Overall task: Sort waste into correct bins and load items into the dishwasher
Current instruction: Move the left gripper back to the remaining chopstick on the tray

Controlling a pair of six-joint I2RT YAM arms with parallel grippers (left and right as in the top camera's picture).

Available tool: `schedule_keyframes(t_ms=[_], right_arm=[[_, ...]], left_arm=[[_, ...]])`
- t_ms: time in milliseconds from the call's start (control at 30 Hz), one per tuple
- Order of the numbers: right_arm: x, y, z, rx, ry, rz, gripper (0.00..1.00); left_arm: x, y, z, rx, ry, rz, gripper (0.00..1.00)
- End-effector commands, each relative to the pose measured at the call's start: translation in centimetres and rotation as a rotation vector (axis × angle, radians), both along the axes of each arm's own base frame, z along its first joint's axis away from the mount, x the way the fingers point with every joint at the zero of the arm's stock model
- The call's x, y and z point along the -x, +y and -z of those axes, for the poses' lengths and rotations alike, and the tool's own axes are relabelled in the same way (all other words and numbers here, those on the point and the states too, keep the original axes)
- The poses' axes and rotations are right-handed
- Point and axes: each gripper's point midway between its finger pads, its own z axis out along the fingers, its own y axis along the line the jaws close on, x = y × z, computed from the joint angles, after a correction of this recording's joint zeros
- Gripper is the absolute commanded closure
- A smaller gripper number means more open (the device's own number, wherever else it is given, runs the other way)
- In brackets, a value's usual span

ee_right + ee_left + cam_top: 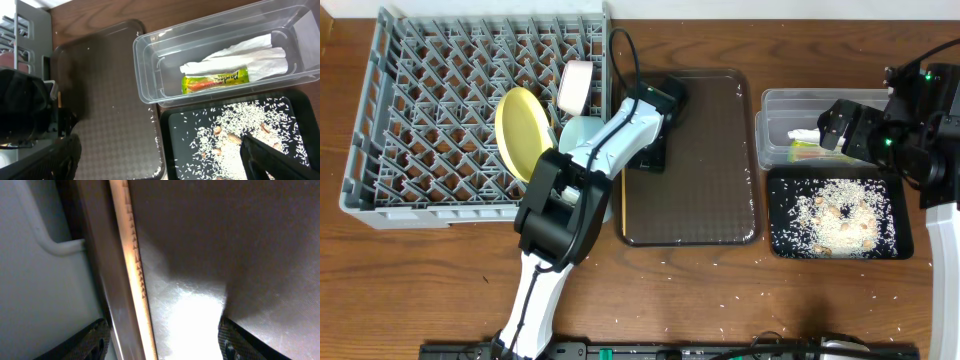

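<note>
Overhead view: bright, even illumination from above and sharp focus; short soft shadows lie beside the dish rack [420,100].
Left wrist view: dim and heavily blurred at close range, with one strong white glare patch on the serving tray [200,255].
Right wrist view: well lit and sharp; the fingertips [272,162] at the bottom edge are dark and soft.

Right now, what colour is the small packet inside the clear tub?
The packet is green and yellow; the right wrist view shows it best.

Grey rack [430,90], grid pattern; yellow plate [520,130], pale blue bowl [582,132], white cup [577,85] (poss. pinkish). Dark brown tray [700,170], dimpled. Clear tub [145,65]: white napkin [250,52], green-yellow packet [215,81]. In black tray [782,240]: whitish rice [830,200], beige scraps [840,225].
</note>
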Motion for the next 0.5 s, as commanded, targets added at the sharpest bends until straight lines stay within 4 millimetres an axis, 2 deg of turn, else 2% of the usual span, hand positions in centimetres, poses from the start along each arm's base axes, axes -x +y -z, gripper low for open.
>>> schedule_keyframes(t_ms=[0,267,367,467], right_arm=[[0.0,-0.3,0.0,0.007,0.0,0.003,0.01],[0.0,-0.3,0.0,0.007,0.0,0.003,0.01],[0.0,-0.3,0.0,0.007,0.0,0.003,0.01],[0.0,-0.3,0.0,0.007,0.0,0.003,0.01]], left_arm=[[1.0,0.8,2.1,-0.032,0.057,0.011,0.3],[2.2,0.6,3.3,0.0,0.099,0.007,0.3],[2.1,0.5,3.2,-0.001,0.097,0.009,0.35],[1.8,0.4,2.6,0.006,0.083,0.04,0.36]])
